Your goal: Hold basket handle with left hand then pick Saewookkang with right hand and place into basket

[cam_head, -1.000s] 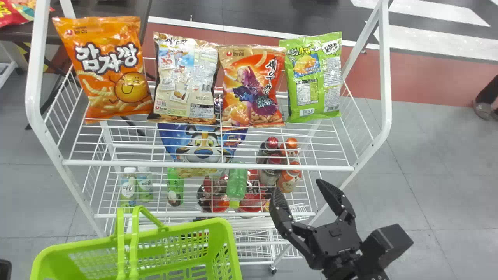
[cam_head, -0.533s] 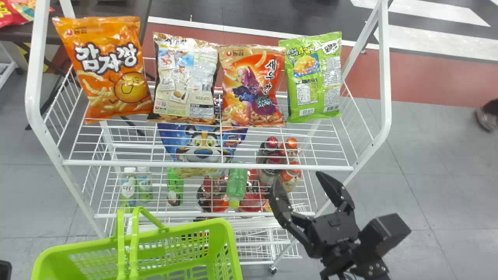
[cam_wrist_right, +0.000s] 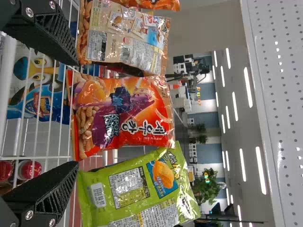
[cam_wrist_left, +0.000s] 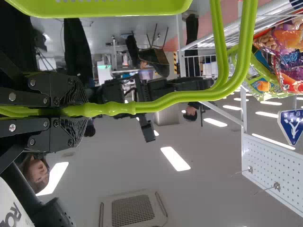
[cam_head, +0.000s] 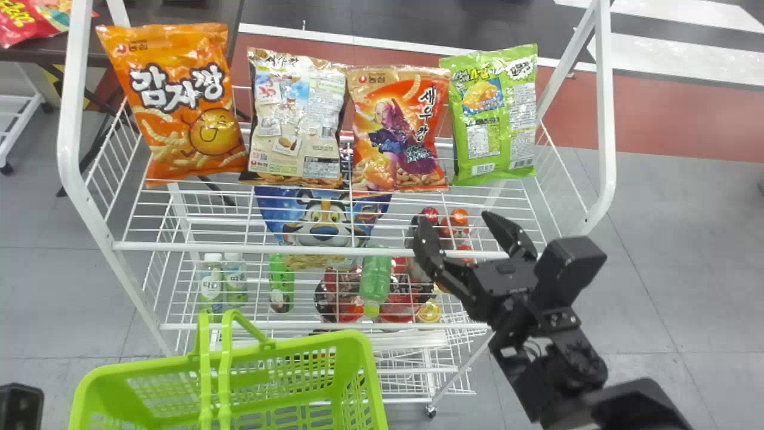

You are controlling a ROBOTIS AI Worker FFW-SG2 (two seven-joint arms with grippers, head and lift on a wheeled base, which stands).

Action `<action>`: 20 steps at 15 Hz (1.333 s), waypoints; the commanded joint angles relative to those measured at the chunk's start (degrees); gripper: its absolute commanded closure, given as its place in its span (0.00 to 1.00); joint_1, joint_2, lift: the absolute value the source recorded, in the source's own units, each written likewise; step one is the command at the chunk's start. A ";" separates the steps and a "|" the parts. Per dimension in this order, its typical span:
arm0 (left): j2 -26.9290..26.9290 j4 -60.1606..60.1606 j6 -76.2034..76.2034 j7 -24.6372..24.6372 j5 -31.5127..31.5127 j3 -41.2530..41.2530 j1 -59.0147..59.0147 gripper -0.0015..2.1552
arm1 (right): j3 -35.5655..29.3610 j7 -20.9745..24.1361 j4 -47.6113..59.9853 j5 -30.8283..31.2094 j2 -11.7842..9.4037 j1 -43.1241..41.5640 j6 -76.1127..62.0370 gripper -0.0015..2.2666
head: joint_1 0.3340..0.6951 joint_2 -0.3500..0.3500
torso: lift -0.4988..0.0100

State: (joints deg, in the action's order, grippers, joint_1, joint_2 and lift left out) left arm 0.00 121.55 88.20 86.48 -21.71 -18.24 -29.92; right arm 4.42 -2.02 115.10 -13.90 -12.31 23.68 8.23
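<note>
With the left gripper (cam_wrist_left: 75,111) clamped on the handle (cam_wrist_left: 112,109), ease the right gripper (cam_head: 458,222), fingers spread, squarely around the red Saewookkang (cam_head: 397,134) on the top shelf (cam_head: 328,249), clear of the green bag (cam_head: 495,113).

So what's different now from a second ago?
The right gripper has moved forward, toward the snack bags on the rack; it's open and has picked up nothing. Everything else has slid slightly right in the head view, so the camera probably shifted. The bags are standing in the same order, and the green basket keeps its place in front.
</note>
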 commanded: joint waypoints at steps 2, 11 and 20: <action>-0.15 0.26 1.83 -0.08 0.09 0.31 0.04 1.00 | 0.06 0.00 -2.34 -0.51 1.06 -7.25 8.61 0.02 | 1.00 0.24 | 0.94; 0.09 0.35 1.83 -0.17 0.18 1.01 0.13 1.00 | 1.38 0.00 -10.77 -4.21 2.90 -21.48 16.87 0.02 | 1.00 0.29 | 0.94; 0.26 0.18 1.83 0.01 0.18 0.58 -0.05 1.00 | 6.56 0.26 -25.71 -2.89 3.60 -35.37 21.26 0.02 | 1.00 0.36 | 0.94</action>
State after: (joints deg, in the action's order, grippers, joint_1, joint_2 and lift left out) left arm 0.26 121.83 88.20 86.49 -21.53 -17.62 -29.97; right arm 10.39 -1.64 91.50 -16.97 -8.96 -10.28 29.48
